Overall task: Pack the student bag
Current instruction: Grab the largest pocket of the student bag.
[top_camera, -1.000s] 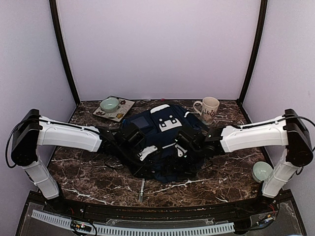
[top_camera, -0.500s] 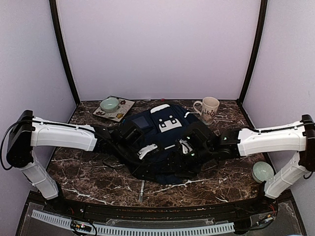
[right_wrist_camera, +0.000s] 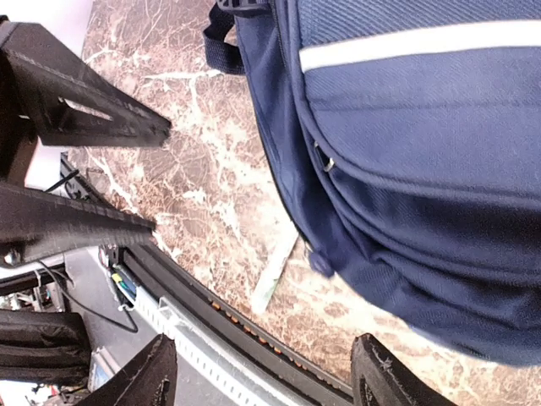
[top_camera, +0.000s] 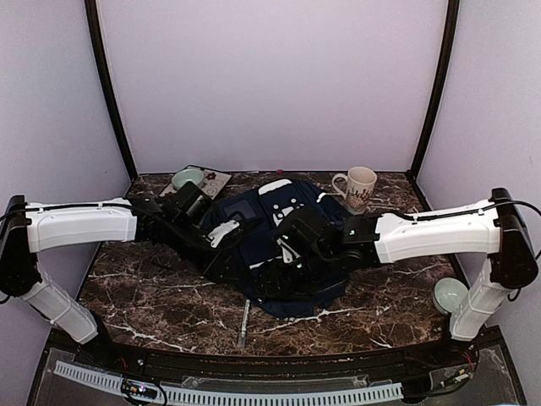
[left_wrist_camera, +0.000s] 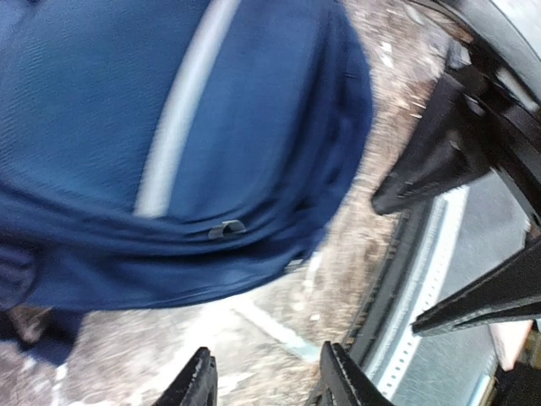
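Finds left gripper [left_wrist_camera: 266, 378] released, fingers apart, nothing between them; hangs above bag [left_wrist_camera: 254, 127], at its left edge, left of centre in the top view. Finds right gripper [right_wrist_camera: 266, 372] released too, fingers wide, empty, poised over the bag's front-left corner. Places bag flat on table [top_camera: 152, 288], centre of frame, white stripe up, zip pull [right_wrist_camera: 325, 162] showing on a lower seam. Notes pale strip [top_camera: 243, 323] on table just below bag, apart from it. Logs mug [top_camera: 359, 188] upper right, bowl [top_camera: 188, 178] on tray [top_camera: 215, 179] upper left, second bowl [top_camera: 450, 293] far right by the arm's base.
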